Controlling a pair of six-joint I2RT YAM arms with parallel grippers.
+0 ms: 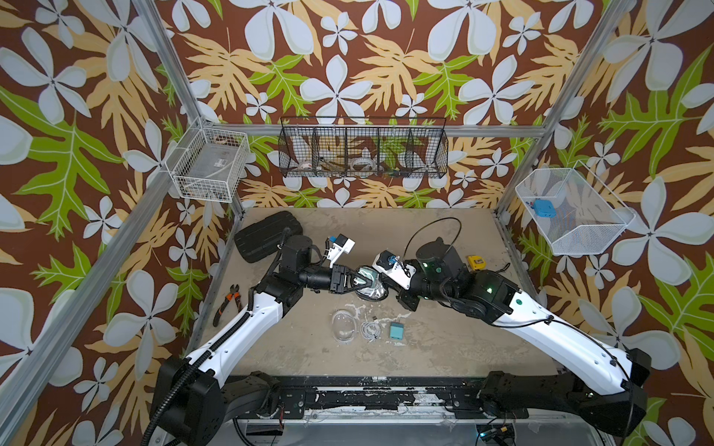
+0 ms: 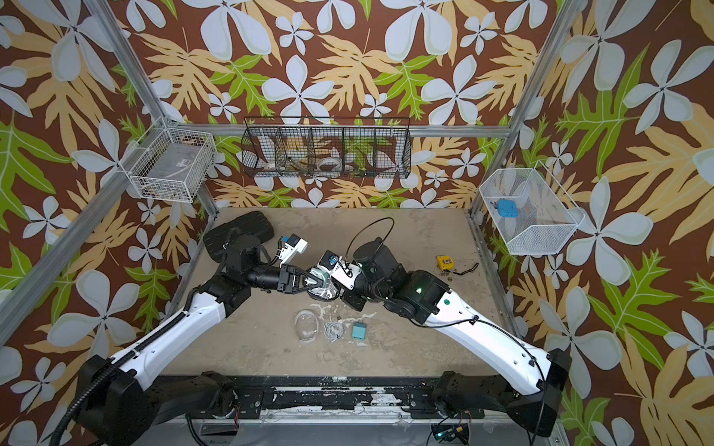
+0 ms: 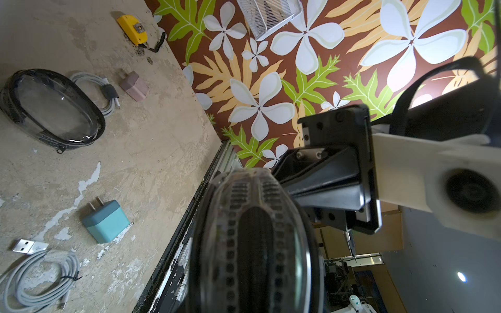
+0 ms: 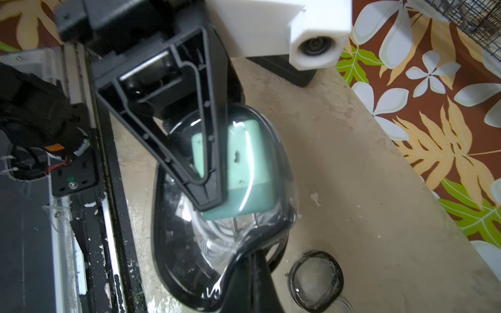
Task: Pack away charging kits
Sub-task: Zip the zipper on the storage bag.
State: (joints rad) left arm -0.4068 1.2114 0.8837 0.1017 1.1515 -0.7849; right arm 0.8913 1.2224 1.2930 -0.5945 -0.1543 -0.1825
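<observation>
Both grippers meet over the middle of the table on one black-rimmed clear pouch (image 1: 371, 294) (image 4: 189, 260) held off the surface. Inside it sit a mint green plug (image 4: 244, 168) and a white cable (image 4: 214, 233). My left gripper (image 1: 361, 281) (image 3: 252, 271) is shut across the pouch (image 3: 252, 195). My right gripper (image 1: 387, 290) (image 4: 249, 284) is shut on its rim. On the table lie a clear-rimmed pouch (image 1: 343, 326), a coiled cable (image 1: 370, 330) and a teal plug (image 1: 396, 330). Another black-rimmed pouch (image 3: 51, 108), a cable (image 3: 100, 92) and a dusty pink plug (image 3: 134, 85) lie under the right arm.
A large black ribbed case (image 1: 266, 235) lies at the back left, pliers (image 1: 228, 303) by the left edge and a yellow tape measure (image 1: 476, 262) at the right. Wire baskets hang on the walls: white (image 1: 208, 166), black (image 1: 363, 148), and white mesh (image 1: 572, 231) holding a blue gadget (image 1: 543, 208).
</observation>
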